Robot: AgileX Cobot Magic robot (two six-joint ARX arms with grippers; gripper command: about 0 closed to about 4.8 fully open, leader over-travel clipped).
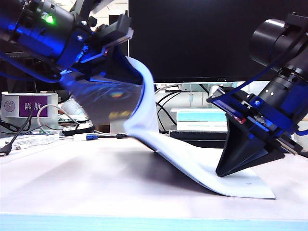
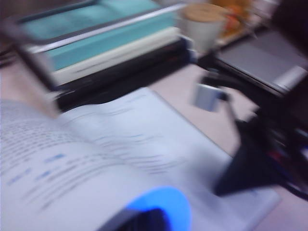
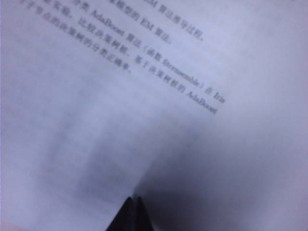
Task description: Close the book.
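Overhead, the left pincer (image 1: 126, 60) pushed the book's (image 1: 192, 161) raised cover; the right pincer (image 1: 240, 166), closed, pinned its pages.

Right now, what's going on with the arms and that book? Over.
Left gripper shut, pushing the book's cover, lifted and folding over. Right gripper shut, tips pressing the open page flat. Right gripper sits in the cover's closing path.
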